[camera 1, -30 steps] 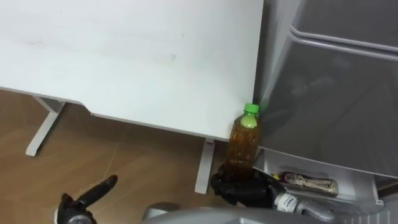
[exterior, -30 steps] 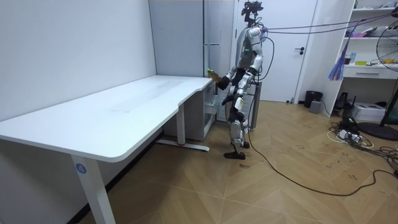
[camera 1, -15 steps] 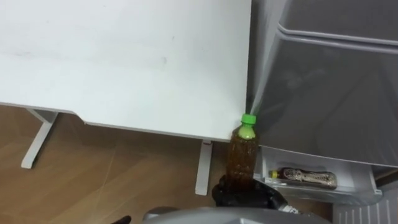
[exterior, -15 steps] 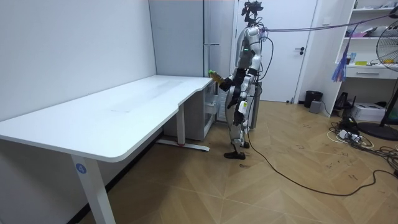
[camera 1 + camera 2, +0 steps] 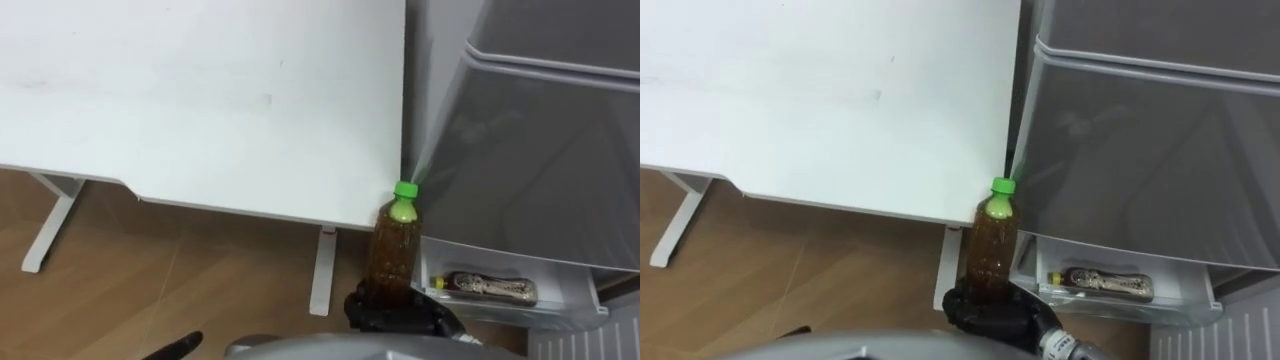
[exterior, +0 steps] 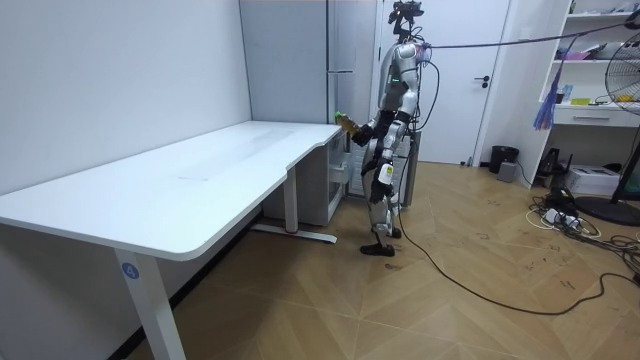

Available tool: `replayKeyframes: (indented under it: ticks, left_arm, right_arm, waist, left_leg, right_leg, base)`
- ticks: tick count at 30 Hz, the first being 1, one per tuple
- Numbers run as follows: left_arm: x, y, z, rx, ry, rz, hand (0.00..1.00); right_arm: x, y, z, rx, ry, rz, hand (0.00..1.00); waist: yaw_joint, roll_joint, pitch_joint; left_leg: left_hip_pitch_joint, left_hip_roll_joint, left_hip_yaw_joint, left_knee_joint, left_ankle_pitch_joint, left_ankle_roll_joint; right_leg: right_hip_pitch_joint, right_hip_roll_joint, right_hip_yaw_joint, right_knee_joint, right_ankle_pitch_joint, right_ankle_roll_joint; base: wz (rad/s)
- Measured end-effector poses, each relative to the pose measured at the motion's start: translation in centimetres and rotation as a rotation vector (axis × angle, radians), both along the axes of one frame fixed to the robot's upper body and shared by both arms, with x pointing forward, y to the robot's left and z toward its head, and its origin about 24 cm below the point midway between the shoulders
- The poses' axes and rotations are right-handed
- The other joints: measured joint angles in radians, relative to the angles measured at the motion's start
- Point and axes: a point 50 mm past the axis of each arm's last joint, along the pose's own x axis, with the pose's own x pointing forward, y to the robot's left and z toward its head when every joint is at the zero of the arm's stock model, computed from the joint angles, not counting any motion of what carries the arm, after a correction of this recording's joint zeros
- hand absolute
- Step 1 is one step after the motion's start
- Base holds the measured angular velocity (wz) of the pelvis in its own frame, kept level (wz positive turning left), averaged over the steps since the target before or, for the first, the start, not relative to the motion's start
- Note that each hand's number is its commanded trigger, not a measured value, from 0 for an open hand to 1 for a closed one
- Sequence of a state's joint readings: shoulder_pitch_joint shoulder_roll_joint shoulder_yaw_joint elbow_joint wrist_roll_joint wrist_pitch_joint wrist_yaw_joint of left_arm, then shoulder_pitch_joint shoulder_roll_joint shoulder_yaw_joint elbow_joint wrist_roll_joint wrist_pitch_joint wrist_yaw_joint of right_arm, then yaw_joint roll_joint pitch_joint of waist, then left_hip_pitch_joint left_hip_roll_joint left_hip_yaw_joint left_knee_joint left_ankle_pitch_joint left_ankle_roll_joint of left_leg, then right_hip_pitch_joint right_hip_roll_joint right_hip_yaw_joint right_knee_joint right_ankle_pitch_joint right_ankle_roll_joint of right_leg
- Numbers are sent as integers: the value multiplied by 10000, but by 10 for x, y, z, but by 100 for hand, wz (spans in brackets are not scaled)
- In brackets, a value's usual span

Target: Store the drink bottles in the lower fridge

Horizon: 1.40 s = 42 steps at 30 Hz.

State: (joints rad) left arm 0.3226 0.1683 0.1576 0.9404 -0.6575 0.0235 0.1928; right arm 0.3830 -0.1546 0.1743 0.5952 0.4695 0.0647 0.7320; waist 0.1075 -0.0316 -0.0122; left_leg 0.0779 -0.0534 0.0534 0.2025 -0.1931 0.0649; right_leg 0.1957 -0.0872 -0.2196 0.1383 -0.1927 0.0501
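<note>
Amber bottle (image 5: 392, 245) upright, gripped by the right hand (image 5: 400, 315); fridge (image 5: 545, 150) just beside.

amber bottle (image 5: 393, 250) with a green cap stands upright, gripped low by the right hand (image 5: 398, 312), just in front of the fridge (image 5: 540, 160). a second drink (image 5: 487, 287) lies on its side in the pulled-out lower drawer (image 5: 1120, 308).
</note>
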Motion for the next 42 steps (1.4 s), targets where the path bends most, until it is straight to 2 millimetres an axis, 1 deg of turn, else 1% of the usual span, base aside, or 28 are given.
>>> replayKeyframes:
  ticks: [8, 11, 14, 17, 18, 19, 20, 21, 22, 23, 24, 25, 26, 27, 28, 29, 30, 31, 32, 33, 34, 35, 36, 39, 40, 42]
  left_arm:
    - [0, 5, 2, 163, -65, 236, 0]
    - [1, 5, 1, 225, 4, 218, 0]
    - [0, 5, 0, 319, 283, 71, 0]
    - [-4, 4, -1, 262, 570, 161, 0]
    - [-5, 4, -1, 254, 682, 193, 0]
    - [-7, 3, -2, 243, 781, 229, 0]
    - [-8, 3, -2, 225, 854, 253, 0]
    - [-11, 3, -3, 197, 969, 297, 0]
    - [-14, 3, -3, 182, 1061, 316, 0]
    - [-16, 2, -3, 168, 1106, 299, 0]
    - [-18, 1, -4, 95, 1211, 279, 0]
    - [-20, 0, -5, 39, 1262, 263, 0]
    - [-20, -1, -5, 23, 1287, 226, 0]
    - [-19, -1, -5, 16, 1285, 180, 0]
    - [-18, -2, -6, 19, 1302, 103, 0]
    - [-19, -2, -6, 7, 1327, 76, 0]
    - [-19, -4, -6, -48, 1399, -29, 0]
    - [-19, -7, -7, -169, 1507, -171, 0]
    - [-20, -8, -8, -237, 1572, -214, 0]
    - [-22, -11, -9, -353, 1661, -221, 0]
    - [-22, -13, -10, -436, 1646, -211, 0]
    - [-22, -14, -10, -467, 1655, -211, 0]
    - [-22, -14, -10, -541, 1640, -218, 0]
    - [-25, -13, -10, -575, 1625, -82, 0]
    - [-25, -12, -10, -539, 1577, 17, 0]
    - [-28, -9, -9, -449, 1656, 42, 0]
  right_arm:
    - [-1, -2, 1, -6, -123, -92, 100]
    - [-2, -3, 1, 16, -117, -119, 100]
    - [-3, -4, 2, -19, -131, -202, 100]
    - [-3, -5, 4, -144, -205, -317, 100]
    - [-2, -7, 5, -187, -292, -534, 100]
    - [-5, -13, 6, -140, -234, -1224, 100]
    - [-6, -18, 7, -110, -229, -1657, 100]
    - [-13, -32, 7, -202, -103, -2687, 100]
    - [-26, -53, 6, -629, 304, -3863, 100]
    - [-34, -65, 3, -1041, 685, -4454, 100]
    - [-53, -94, -2, -2345, 1778, -5352, 100]
    - [-77, -118, -9, -3915, 3324, -5829, 100]
    - [-90, -130, -10, -4823, 4152, -5918, 100]
    - [-115, -144, -11, -6404, 5836, -5639, 100]
    - [-138, -144, -11, -7391, 7293, -5013, 100]
    - [-149, -141, -11, -7650, 7920, -4662, 100]
    - [-164, -134, -11, -7968, 8867, -4135, 100]
    - [-172, -120, -15, -7986, 9488, -3665, 100]
    - [-173, -113, -18, -7932, 9687, -3510, 100]
    - [-172, -102, -22, -7832, 9871, -3337, 100]
    - [-167, -95, -26, -7768, 9833, -3259, 100]
    - [-164, -93, -27, -7767, 9780, -3258, 100]
    - [-156, -90, -30, -7863, 9645, -3248, 100]
    - [-137, -92, -34, -8241, 9292, -3458, 100]
    - [-130, -93, -35, -8408, 9061, -3616, 100]
    - [-121, -95, -36, -8559, 8751, -3877, 100]
  waist:
    - [-4, 10, -6]
    - [-7, 18, -23]
    - [-48, 52, -60]
    - [-178, 60, -70]
    - [-276, 75, -67]
    - [-435, 99, -71]
    - [-521, 116, -72]
    - [-649, 149, -87]
    - [-823, 165, -100]
    - [-880, 172, -103]
    - [-913, 223, -126]
    - [-1025, 270, -150]
    - [-1067, 284, -148]
    - [-1116, 305, -138]
    - [-1154, 303, -129]
    - [-1166, 300, -117]
    - [-1255, 295, -62]
    - [-1351, 307, -23]
    - [-1341, 322, -1]
    - [-1315, 355, 78]
    - [-1328, 389, 142]
    - [-1337, 397, 154]
    - [-1367, 383, 159]
    - [-1383, 299, 170]
    - [-1408, 256, 169]
    - [-1388, 214, 164]
  left_leg:
    - [-19, 1, 1, -5, -1, 3]
    - [-21, 0, -5, 14, -21, 31]
    - [-164, -10, -4, 35, -8, 49]
    - [-135, -32, -2, 31, 2, 67]
    - [-140, -49, 3, 31, 14, 84]
    - [-145, -64, 4, 31, 27, 103]
    - [-142, -69, 15, 31, 31, 108]
    - [-136, -73, 63, 30, 31, 112]
    - [-134, -78, 104, 30, 26, 118]
    - [-135, -76, 159, 29, 19, 125]
    - [-137, -71, 262, 22, -2, 137]
    - [-135, -83, 285, 25, -29, 155]
    - [-130, -86, 294, 24, -47, 143]
    - [-130, -67, 304, 24, -51, 143]
    - [-121, -14, 290, 25, -53, 134]
    - [-105, 22, 294, 23, -65, 108]
    - [-50, 100, 302, 15, -95, 42]
    - [-16, 179, 338, -1, -115, -14]
    - [12, 230, 416, -21, -126, -51]
    - [104, 271, 501, -49, -158, -112]
    - [171, 283, 519, -52, -179, -126]
    - [184, 280, 516, -52, -185, -123]
    - [190, 256, 517, -49, -187, -119]
    - [203, 228, 577, -44, -199, -95]
    - [196, 224, 577, -46, -198, -67]
    - [178, 221, 570, -36, -187, -33]
  right_leg:
    - [-67, -10, 3, 80, 13, -7]
    - [-95, -19, 2, 139, 13, -6]
    - [-244, -23, 49, 151, 46, 5]
    - [-234, -23, 206, 154, 58, 12]
    - [-245, -23, 300, 144, 58, 13]
    - [-253, -32, 326, 150, 60, 23]
    - [-256, -33, 369, 151, 61, 30]
    - [-272, -25, 505, 158, 55, 42]
    - [-294, -25, 590, 157, 43, 60]
    - [-336, -26, 661, 163, 35, 71]
    - [-390, -25, 798, 167, 33, 84]
    - [-391, -37, 823, 172, 34, 109]
    - [-390, -42, 832, 191, 27, 120]
    - [-392, -34, 831, 247, 28, 120]
    - [-395, 2, 804, 328, 33, 107]
    - [-395, 35, 802, 337, 42, 92]
    - [-367, 109, 818, 337, 59, 64]
    - [-362, 180, 822, 348, 84, 23]
    - [-362, 216, 824, 359, 97, 3]
    - [-376, 273, 829, 345, 119, -34]
    - [-386, 307, 844, 340, 144, -80]
    - [-391, 317, 864, 336, 143, -97]
    - [-408, 327, 950, 312, 117, -152]
    - [-554, 313, 1087, 300, 26, -149]
    - [-558, 310, 1091, 289, 27, -149]
    - [-567, 295, 1061, 291, 28, -148]
  base:
    - [0]
    - [0]
    - [-1]
    - [0]
    - [0]
    - [0]
    - [-5]
    - [-8]
    - [-12]
    - [-20]
    - [-19]
    - [-15]
    - [-3]
    - [0]
    - [0]
    - [-5]
    - [-15]
    - [-26]
    - [-44]
    - [-57]
    - [-54]
    - [-37]
    - [-18]
    - [-9]
    - [0]
    - [2]
